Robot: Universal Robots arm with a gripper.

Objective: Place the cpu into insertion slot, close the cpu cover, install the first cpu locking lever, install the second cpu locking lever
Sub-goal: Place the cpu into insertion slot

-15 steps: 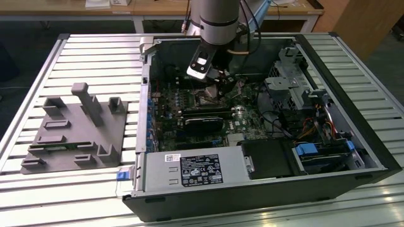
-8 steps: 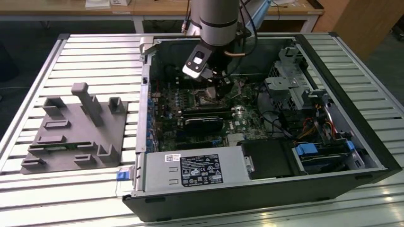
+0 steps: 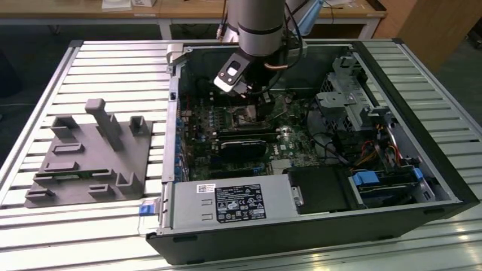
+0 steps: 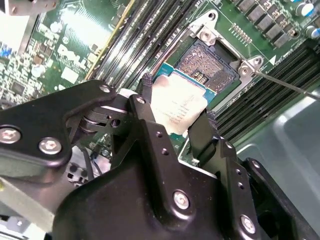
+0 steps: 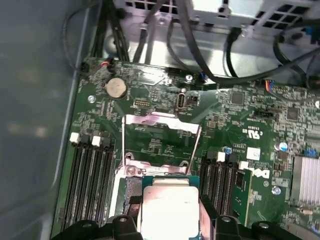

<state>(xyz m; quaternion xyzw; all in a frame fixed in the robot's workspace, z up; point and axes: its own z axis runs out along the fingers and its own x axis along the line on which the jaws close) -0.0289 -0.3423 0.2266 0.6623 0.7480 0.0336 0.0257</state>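
The end effector [image 4: 178,99] has its fingers closed on the cpu [image 4: 172,107], a pale silver square edged in green, held close over the dark insertion slot [image 4: 210,62]. The cpu cover [image 5: 160,120] lies flipped open.

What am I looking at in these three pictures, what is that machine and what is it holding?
It is a robot arm reaching into an open computer case that lies on a slatted metal table. The exterior view comes from a camera off the arm. Both wrist views come from cameras riding on the arm, close to the motherboard. A grey moulded holder sits on the table at the exterior view's left. The gripper is shut on the cpu, a small silver square chip, above the insertion slot. The cpu cover, a metal frame, stands open. The chip does not touch the slot.
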